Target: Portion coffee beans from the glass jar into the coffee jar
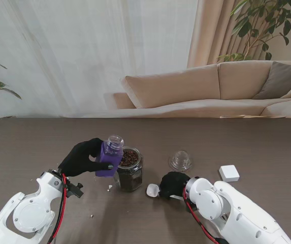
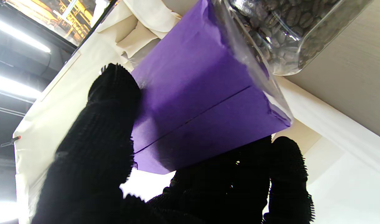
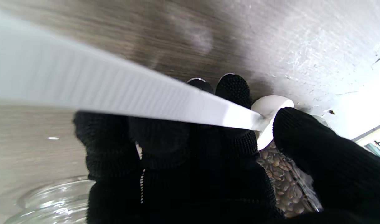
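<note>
The glass jar (image 1: 130,171), open and full of coffee beans (image 1: 129,157), stands on the brown table (image 1: 33,142) near the middle of the stand view. Touching it at its ten o'clock side is the coffee jar, a clear bottle wrapped in purple with its open mouth tilted slightly toward twelve o'clock. The left hand (image 1: 82,157), black-gloved, grasps that purple body from the nine o'clock side; the left wrist view shows the thumb (image 2: 112,93) and fingers (image 2: 286,168) pressed on opposite faces of the purple wrap (image 2: 190,93), with the beans of the glass jar just beyond. At four o'clock from the glass jar, the right hand (image 1: 173,184) grips a white scoop (image 1: 152,190), its bowl pointing toward the jar; the right wrist view shows the scoop's handle (image 3: 115,90) clamped between thumb and fingertips (image 3: 233,90). A clear glass lid (image 1: 180,160) lies at one o'clock of the right hand, and a small white square box (image 1: 229,173) sits farther toward three o'clock. A beige sofa (image 1: 216,89) stands past the table's far edge.
</note>
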